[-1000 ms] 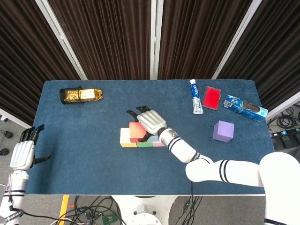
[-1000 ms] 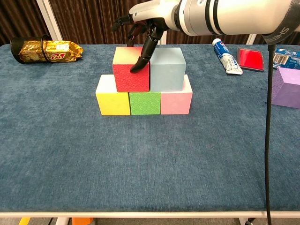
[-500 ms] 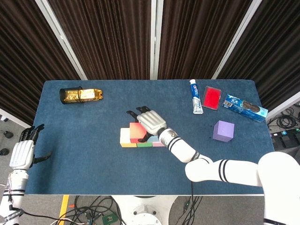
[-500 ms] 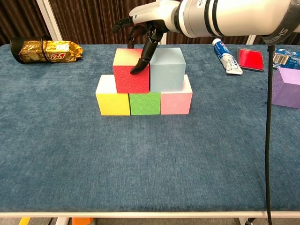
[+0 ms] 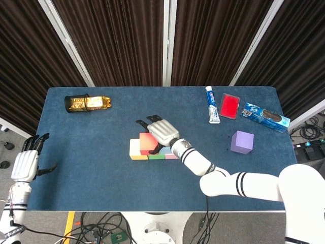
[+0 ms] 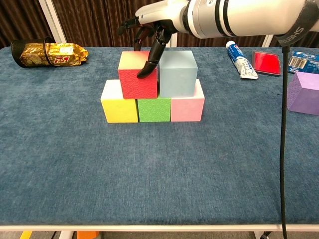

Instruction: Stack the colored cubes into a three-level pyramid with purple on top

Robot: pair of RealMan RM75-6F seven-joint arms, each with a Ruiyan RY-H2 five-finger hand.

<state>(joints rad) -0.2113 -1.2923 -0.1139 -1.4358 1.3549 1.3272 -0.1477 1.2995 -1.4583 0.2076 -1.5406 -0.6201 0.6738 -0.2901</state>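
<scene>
At the far left edge, the left hand (image 5: 24, 165) hangs off the blue felt table (image 5: 91, 168), fingers apart and holding nothing. A black mesh cup lies on its side with a crinkled gold snack packet (image 6: 55, 53) tucked inside. At centre stand the textured foam cubes: a yellow cube (image 6: 119, 103), green cube (image 6: 154, 109) and pink cube (image 6: 187, 107) form the bottom row, with a red cube (image 6: 138, 82) and a pale blue cube (image 6: 177, 74) set on them, a narrow gap between them. The right hand (image 6: 152, 20) hovers over the pair, fingers spread, one dark fingertip (image 6: 143, 74) pressed against the red cube's front upper edge. Further right lie a toothpaste tube (image 6: 240, 59), a flat red case (image 6: 265, 61) and a blue biscuit packet (image 5: 265, 117). The purple cube (image 5: 242, 142) sits alone on the cloth, well apart from the stack.
</scene>
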